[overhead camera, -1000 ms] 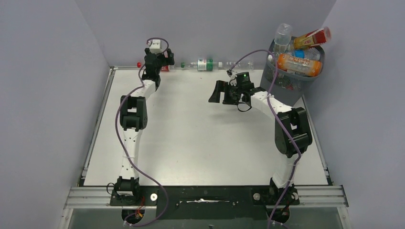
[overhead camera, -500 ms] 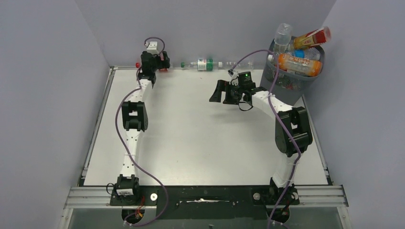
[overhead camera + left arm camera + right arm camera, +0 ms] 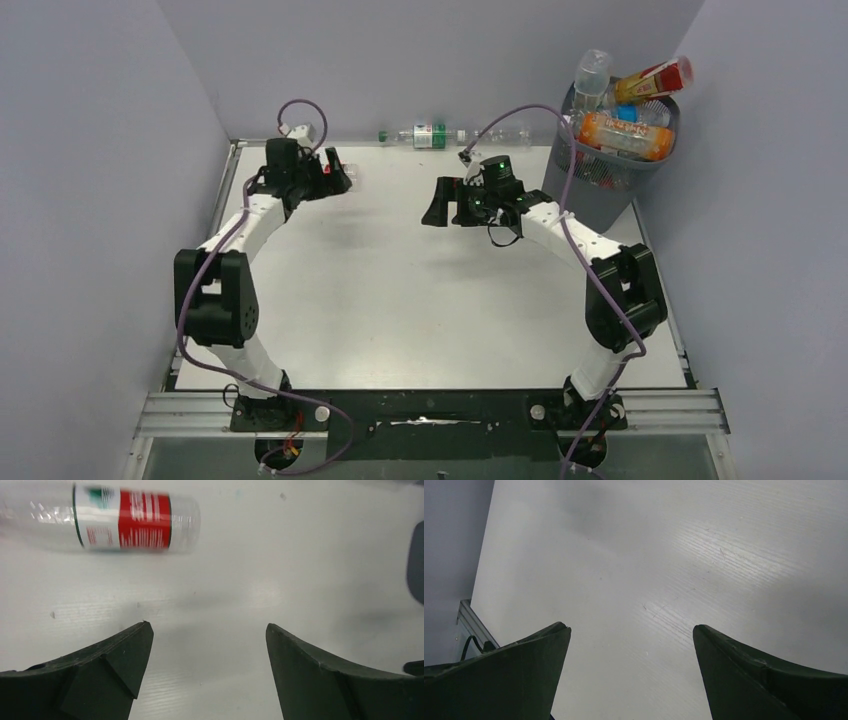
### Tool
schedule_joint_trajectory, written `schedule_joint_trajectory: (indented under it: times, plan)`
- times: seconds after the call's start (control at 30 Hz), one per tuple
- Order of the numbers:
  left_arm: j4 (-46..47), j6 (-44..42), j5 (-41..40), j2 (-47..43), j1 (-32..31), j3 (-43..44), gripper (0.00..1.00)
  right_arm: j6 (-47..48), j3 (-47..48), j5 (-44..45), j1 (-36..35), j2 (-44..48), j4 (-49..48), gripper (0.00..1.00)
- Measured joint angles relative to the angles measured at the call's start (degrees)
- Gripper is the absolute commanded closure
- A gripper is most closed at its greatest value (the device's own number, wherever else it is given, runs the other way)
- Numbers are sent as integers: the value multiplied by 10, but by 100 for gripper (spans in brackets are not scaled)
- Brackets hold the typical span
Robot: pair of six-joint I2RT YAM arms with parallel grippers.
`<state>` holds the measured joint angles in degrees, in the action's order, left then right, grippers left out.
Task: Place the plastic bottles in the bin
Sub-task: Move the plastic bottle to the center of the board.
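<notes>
Both gape empty: left claw (image 3: 207, 626) near a red-labelled bottle (image 3: 135, 522), right claw (image 3: 631, 627) above table (image 3: 674, 555).

White tabletop (image 3: 420, 300); pale grey walls (image 3: 100, 150) on three sides; aluminium rail (image 3: 680, 408) along near edge.

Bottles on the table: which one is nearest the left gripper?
The red-label bottle, lying on its side just ahead of the open left gripper. The green-label bottle lies farther off, by the back wall.
</notes>
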<state>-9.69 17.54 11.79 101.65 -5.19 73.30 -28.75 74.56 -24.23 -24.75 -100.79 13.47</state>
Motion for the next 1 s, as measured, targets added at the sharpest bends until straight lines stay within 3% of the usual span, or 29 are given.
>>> schedule_joint_trajectory:
  times: [0.27,0.5,0.73,0.87,1.0]
  plan:
    - [51,50,5,-79,5,26,14,4,-1,11,-12,20,7,0]
    - [27,126,-19,-178,-18,-150,13,8,-9,7,-20,20,7,0]
    - [-130,279,-179,-334,-127,-202,13,9,-21,-3,-44,20,4,0]
    - [-152,352,-248,-378,-118,-236,13,9,-23,-4,-62,20,2,0]
    - [-179,429,-276,-350,-85,-266,13,10,-26,-4,-74,22,2,0]
